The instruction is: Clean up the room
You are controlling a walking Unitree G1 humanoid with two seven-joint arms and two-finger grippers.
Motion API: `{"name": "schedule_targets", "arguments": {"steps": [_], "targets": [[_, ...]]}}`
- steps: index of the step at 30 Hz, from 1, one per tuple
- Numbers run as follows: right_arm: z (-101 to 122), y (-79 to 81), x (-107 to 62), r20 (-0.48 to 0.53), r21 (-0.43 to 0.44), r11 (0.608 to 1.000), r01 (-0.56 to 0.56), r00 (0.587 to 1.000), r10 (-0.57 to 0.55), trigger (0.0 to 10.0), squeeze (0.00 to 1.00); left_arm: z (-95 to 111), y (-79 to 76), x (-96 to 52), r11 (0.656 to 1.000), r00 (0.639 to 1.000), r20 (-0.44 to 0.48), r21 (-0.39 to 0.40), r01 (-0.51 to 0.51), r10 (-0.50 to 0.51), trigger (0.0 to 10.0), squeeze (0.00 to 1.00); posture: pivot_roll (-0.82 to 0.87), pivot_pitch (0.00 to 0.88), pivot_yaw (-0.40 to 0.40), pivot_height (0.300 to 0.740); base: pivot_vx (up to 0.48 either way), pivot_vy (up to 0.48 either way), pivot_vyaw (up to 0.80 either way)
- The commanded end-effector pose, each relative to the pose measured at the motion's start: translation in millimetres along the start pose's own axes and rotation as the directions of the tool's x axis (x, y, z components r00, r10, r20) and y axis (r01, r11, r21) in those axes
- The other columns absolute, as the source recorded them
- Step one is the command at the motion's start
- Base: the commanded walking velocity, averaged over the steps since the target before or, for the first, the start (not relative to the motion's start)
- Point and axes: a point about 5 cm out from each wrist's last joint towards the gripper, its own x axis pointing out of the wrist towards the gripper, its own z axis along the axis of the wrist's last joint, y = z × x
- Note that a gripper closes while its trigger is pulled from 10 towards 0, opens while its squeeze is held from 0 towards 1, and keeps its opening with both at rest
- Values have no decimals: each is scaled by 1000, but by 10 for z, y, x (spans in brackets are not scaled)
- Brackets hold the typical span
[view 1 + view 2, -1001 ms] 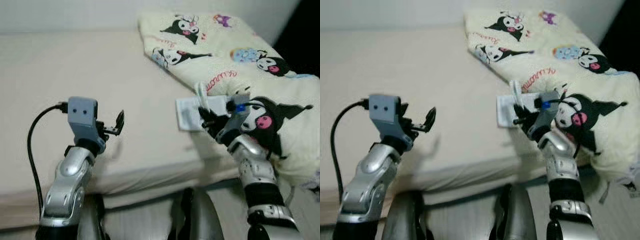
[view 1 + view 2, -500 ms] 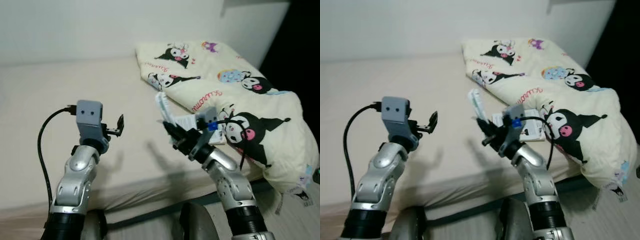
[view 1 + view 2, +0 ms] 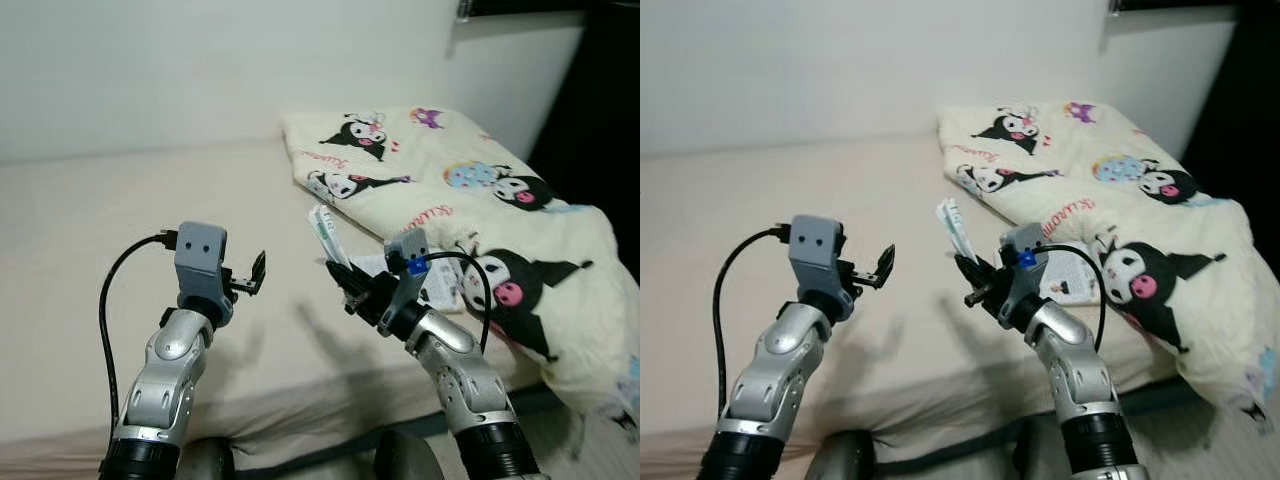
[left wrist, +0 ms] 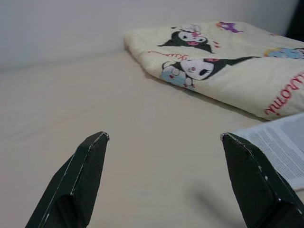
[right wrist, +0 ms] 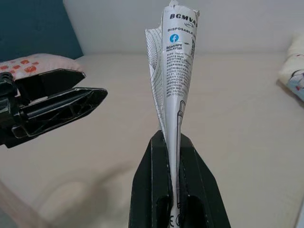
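Note:
A crumpled white printed wrapper point(image 5: 173, 71) stands upright in my right gripper point(image 3: 340, 276), which is shut on its lower end and holds it above the beige bed point(image 3: 90, 210). My left gripper point(image 3: 258, 272) hovers open over the mattress a short way to the wrapper's left, nothing between its fingers point(image 4: 88, 166). A second flat white printed sheet point(image 3: 1068, 272) lies on the bed against the blanket, just behind the right wrist.
A cream blanket point(image 3: 470, 180) printed with cartoon characters is heaped on the bed's right side and hangs over its front edge. A white wall point(image 3: 200, 60) runs behind the bed. A dark opening point(image 3: 600, 110) lies at the far right. The bed's left half is bare sheet.
My right gripper has lifted the wrapper off the bed beside the blanket and carried it left toward the middle. The camera has tilted up. The left gripper stays open.

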Motion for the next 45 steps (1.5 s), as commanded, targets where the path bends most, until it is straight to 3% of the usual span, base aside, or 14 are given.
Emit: {"name": "schedule_targets", "arguments": {"steps": [1,7,12,20,36,42,43,45], "targets": [[38,0,18,0,-4,1000,-9,1000,9,0,196,-81,-31,16,1000,1000,-22,-4,7,-7,10000,0,59,0,-35,605,0,0,0],[52,-21,27,1,-12,1000,-1,1000,1,0,196,-184,-35,43,1000,997,-82,-2,1,-1,10000,0,57,0,-37,625,-80,0,0],[61,-22,23,2,-14,1000,4,1000,-4,0,188,-141,-70,30,999,999,-34,-13,32,-32,10000,0,53,0,-39,640,-192,0,0],[78,-7,30,4,-16,1000,4,1000,-4,0,180,-171,-150,49,998,997,-36,-25,63,-64,10000,0,41,0,-36,670,-88,0,0],[26,49,34,-17,-30,999,-23,1000,23,0,176,-224,-125,42,998,997,-46,-11,59,-60,10000,0,43,0,-32,740,0,0,0],[-99,-2,-27,-51,-20,1000,15,999,-16,0,176,-582,142,-94,993,979,-176,-50,-109,98,10000,0,43,0,-29,740,0,0,0],[-187,-66,-89,-77,-13,999,53,996,-54,0,173,-740,269,-194,985,959,-232,-7,-170,163,10000,0,42,0,-28,740,0,0,0],[-255,-113,-131,-101,-10,997,79,992,-79,0,169,-817,334,-252,980,946,-259,22,-196,195,10000,0,42,0,-28,740,0,0,0]]}}
